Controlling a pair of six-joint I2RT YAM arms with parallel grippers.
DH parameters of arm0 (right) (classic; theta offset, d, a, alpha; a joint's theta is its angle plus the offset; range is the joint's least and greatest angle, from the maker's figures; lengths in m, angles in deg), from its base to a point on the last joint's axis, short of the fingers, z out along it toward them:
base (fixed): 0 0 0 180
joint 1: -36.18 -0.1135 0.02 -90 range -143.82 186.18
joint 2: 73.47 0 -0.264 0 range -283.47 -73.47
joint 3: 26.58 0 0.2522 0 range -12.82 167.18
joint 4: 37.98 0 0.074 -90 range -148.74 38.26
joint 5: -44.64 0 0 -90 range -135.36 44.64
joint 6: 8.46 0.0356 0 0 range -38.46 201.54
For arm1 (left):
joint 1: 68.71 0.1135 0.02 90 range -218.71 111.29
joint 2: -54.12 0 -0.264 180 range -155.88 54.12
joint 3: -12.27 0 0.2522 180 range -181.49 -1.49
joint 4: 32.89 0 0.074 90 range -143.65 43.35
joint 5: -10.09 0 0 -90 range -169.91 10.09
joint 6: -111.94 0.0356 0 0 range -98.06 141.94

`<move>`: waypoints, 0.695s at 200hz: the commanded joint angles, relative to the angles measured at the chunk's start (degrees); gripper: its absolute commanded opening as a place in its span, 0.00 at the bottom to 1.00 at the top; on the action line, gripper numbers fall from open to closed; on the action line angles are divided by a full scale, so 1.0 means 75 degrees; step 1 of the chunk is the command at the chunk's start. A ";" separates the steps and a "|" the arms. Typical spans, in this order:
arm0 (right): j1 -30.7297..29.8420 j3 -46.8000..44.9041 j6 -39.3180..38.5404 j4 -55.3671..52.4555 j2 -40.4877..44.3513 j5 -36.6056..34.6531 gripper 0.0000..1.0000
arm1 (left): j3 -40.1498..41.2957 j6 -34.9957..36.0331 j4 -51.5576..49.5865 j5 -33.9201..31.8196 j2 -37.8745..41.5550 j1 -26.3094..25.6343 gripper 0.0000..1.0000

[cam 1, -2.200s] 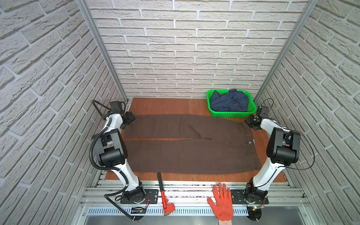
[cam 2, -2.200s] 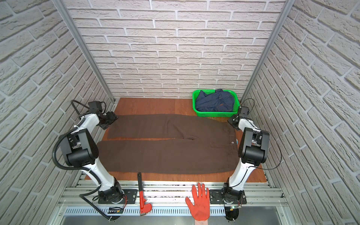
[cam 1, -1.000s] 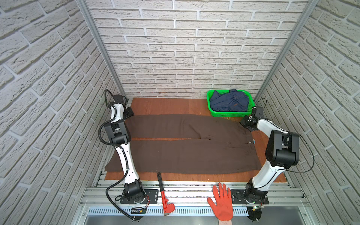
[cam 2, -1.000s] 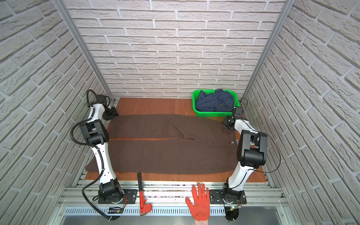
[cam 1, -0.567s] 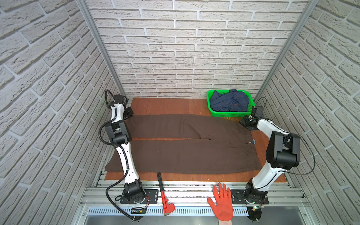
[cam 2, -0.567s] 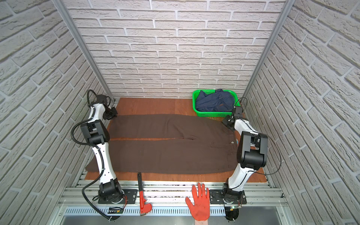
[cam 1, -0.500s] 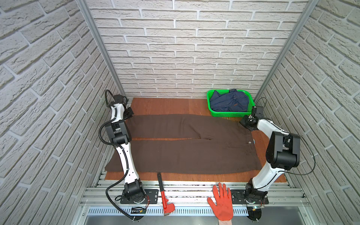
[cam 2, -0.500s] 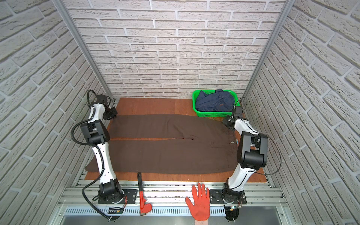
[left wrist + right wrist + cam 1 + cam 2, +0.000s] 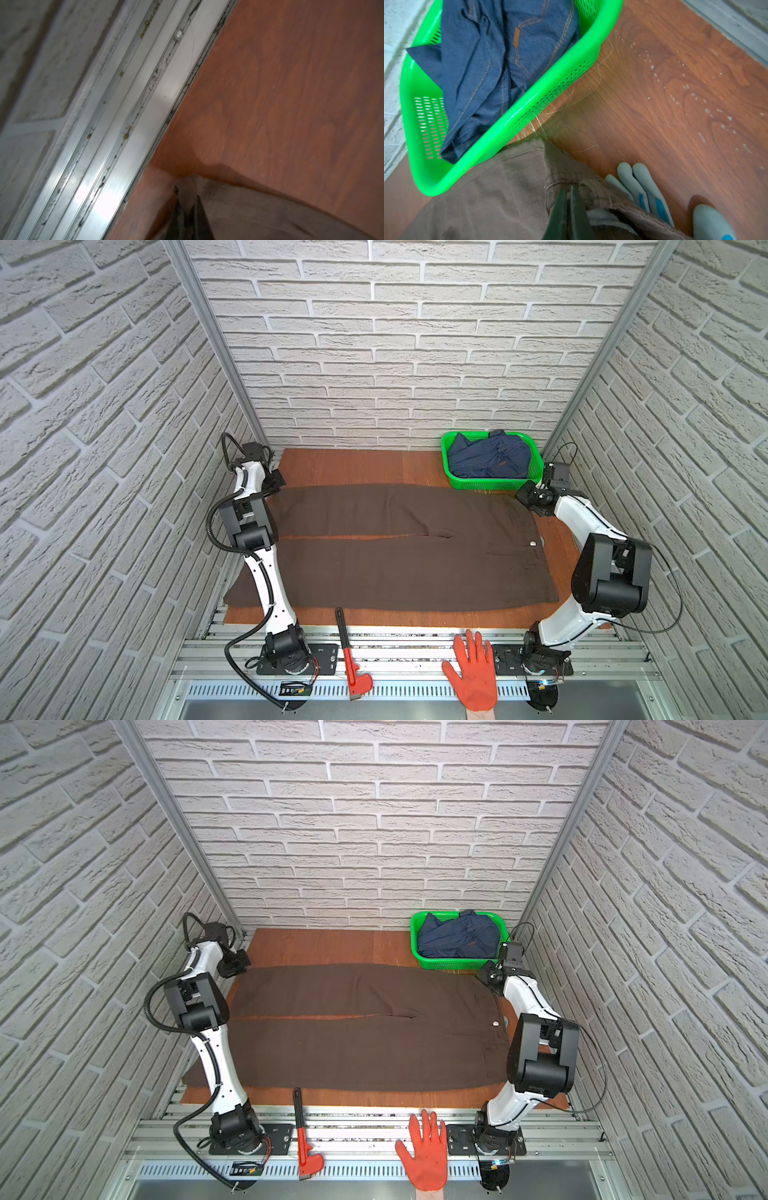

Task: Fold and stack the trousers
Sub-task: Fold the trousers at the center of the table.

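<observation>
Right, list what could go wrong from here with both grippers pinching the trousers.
1. The left gripper pinches only a corner tip of the trousers; it may slip out on lifting.
2. The green basket sits against the waistband beside the right gripper; a pull could drag it.
3. A grey glove pokes out from under the waistband and might get caught in the fold.
</observation>
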 commanded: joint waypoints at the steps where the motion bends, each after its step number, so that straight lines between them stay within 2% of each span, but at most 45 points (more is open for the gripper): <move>1: -0.0052 0.0055 -0.0042 -0.0161 0.0621 0.0016 0.06 | 0.0608 -0.0300 0.1150 -0.0175 0.1453 0.0149 0.00; 72: 0.0305 -0.0158 -0.0218 -0.0954 0.2282 -0.0269 0.05 | 0.2839 -0.0913 0.2270 0.0084 0.3989 0.0811 0.00; 105: 0.0592 -0.0699 -0.0156 -0.0974 0.2739 -0.0406 0.06 | 0.3949 -0.1175 0.2713 0.0455 0.4760 0.1257 0.00; 139: 0.0785 -0.0777 -0.0088 -0.1006 0.2827 -0.0446 0.05 | 0.4342 -0.1089 0.2683 0.0662 0.5079 0.1416 0.00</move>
